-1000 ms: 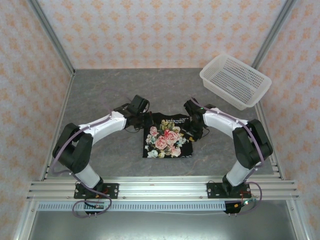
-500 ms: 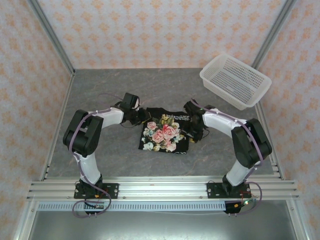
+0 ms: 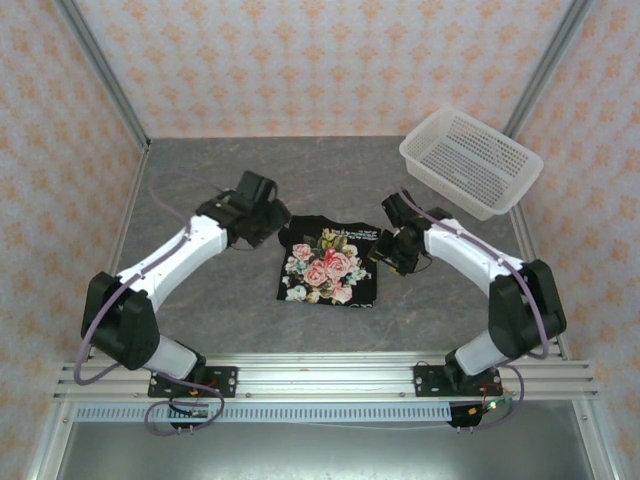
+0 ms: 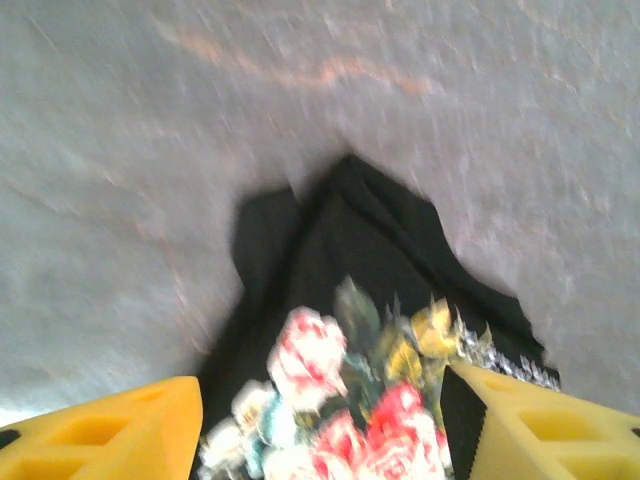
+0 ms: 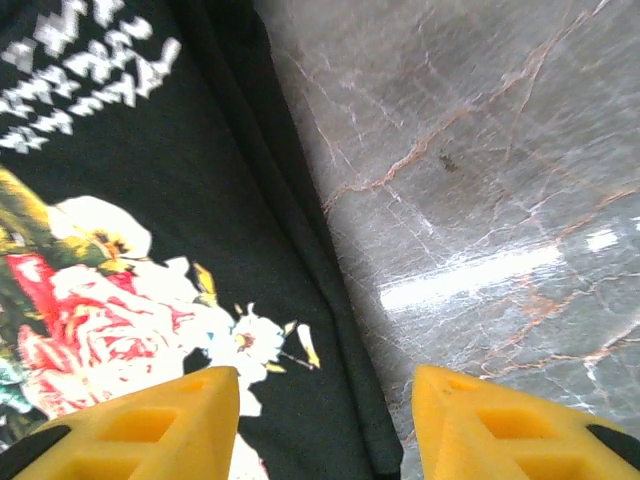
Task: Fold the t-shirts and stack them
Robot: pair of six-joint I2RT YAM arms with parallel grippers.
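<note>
A folded black t-shirt [image 3: 330,265] with its rose print facing up lies flat on the grey table [image 3: 200,300], between the two arms. My left gripper [image 3: 270,226] hovers just off the shirt's upper left corner. It is open, and in the blurred left wrist view the rose print [image 4: 340,400] shows between its yellow fingertips [image 4: 110,430] with nothing held. My right gripper [image 3: 388,250] is open at the shirt's right edge. In the right wrist view the folded edge [image 5: 330,300] runs between its spread fingertips [image 5: 510,425].
A white perforated basket [image 3: 470,160] stands tilted at the back right corner. Patterned walls and metal frame posts close in the table on three sides. Bare grey tabletop lies left, right and in front of the shirt.
The shirt slid a little to the left and turned slightly. The left arm then swung out and back from the shirt's corner. The right gripper drew back to the right edge.
</note>
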